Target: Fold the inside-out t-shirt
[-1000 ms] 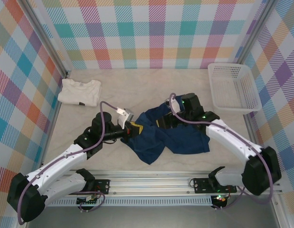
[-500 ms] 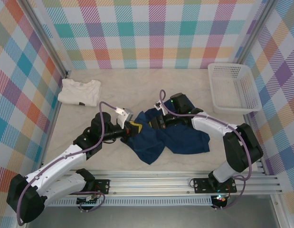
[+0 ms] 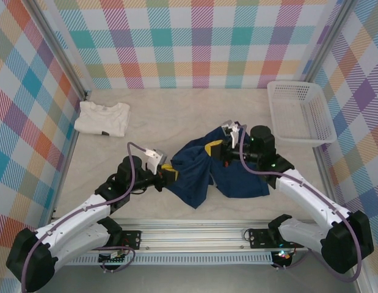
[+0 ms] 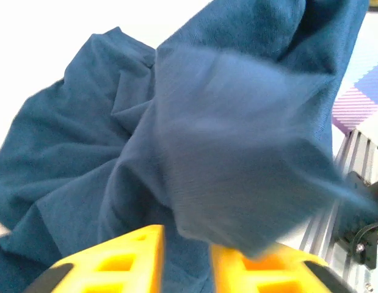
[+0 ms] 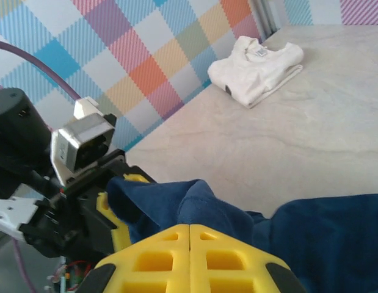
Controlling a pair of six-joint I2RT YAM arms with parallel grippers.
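Observation:
The inside-out t-shirt (image 3: pixel 237 174) is dark navy and lies crumpled at the middle of the table. My right gripper (image 3: pixel 214 148) is shut on a raised ridge of its cloth; in the right wrist view the yellow fingertips (image 5: pixel 189 227) meet with the t-shirt (image 5: pixel 317 238) bunched just beyond them. My left gripper (image 3: pixel 168 173) is at the shirt's left edge. In the left wrist view its yellow fingers (image 4: pixel 130 259) stand apart, and the t-shirt (image 4: pixel 225 134) hangs over them and shows in the gap of the gripper (image 4: pixel 186 247). No label shows.
A folded cream-white shirt (image 3: pixel 103 118) lies at the back left, also in the right wrist view as the cream shirt (image 5: pixel 259 67). A white mesh basket (image 3: pixel 298 113) stands at the back right. A metal rail (image 3: pixel 195 235) runs along the near edge.
The right gripper shut on the cloth and rose, lifting the shirt's upper edge. The left gripper's jaws parted, and it slid slightly toward the near edge.

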